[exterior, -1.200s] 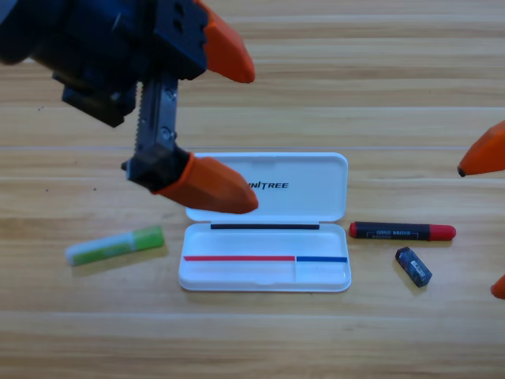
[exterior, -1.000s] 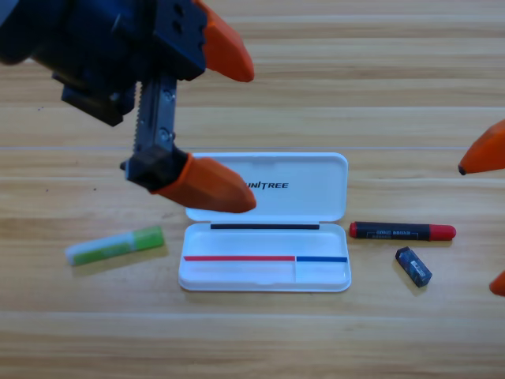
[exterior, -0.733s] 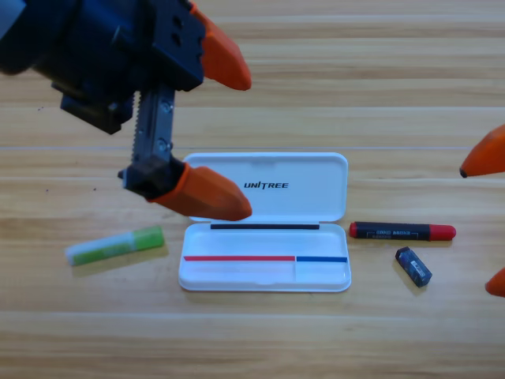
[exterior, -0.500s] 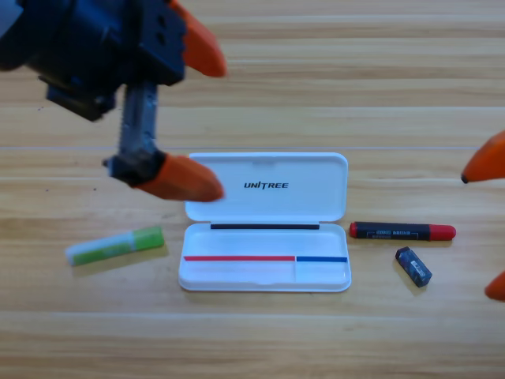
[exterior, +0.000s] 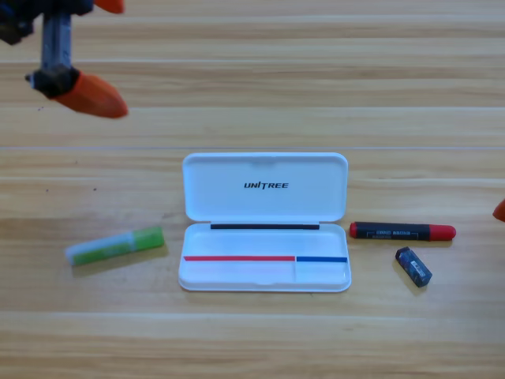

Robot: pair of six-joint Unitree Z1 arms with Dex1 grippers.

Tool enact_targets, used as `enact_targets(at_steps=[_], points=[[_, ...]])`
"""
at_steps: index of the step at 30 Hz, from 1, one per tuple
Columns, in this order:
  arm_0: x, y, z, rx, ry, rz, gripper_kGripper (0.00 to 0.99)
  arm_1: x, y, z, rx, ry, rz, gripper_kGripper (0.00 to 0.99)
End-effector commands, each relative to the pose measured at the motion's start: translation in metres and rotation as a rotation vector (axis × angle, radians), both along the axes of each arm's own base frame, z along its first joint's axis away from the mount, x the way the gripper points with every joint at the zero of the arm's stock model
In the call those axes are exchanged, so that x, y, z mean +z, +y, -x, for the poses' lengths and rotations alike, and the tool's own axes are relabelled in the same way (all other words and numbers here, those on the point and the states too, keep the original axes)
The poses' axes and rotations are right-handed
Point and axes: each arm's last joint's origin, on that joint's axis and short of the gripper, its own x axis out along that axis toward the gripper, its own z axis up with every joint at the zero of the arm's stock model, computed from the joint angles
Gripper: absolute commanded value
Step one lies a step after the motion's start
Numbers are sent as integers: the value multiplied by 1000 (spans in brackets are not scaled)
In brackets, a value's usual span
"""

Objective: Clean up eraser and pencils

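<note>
1. Left gripper (exterior: 99,47) is way up in the top left corner, mostly cut off by the edge. Jaws are spread wide: one orange tip sits just below the corner, and only a sliver of the other shows at the very top. It's holding nothing.
2. Right gripper (exterior: 499,210) is only a tiny orange bit at the right edge, so I can't tell whether it's spread or pressed together.
3. White case (exterior: 265,272) sits mid-counter (exterior: 260,95), lid flipped open toward the top, tray part bare inside.
4. Green pencil (exterior: 115,245) lies on the counter left of the case, a bit tilted, pale end pointing left.
5. Black pencil (exterior: 402,230) with red ends lies flat just right of the case, level with the hinge.
6. Eraser (exterior: 413,266) is just below that pencil's right half, angled, not touching it.
</note>
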Motion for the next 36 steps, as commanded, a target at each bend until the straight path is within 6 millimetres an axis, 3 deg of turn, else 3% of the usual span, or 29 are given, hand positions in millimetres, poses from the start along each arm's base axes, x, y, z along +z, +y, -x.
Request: enact_targets(at_steps=[1,7,14,22,36], points=[[-19,13,-43,111,33,-94,983,-64,39,-49,-64,165,231,986],[-41,20,-79,161,78,-167,974,-102,77,-82,-88,273,288,985],[-63,17,-96,160,144,-212,962,-132,98,-104,-110,306,354,980],[-88,9,-103,125,274,-243,956,-154,102,-115,-132,351,392,948],[-98,7,-101,100,337,-228,946,-178,97,-130,-182,421,410,933]])
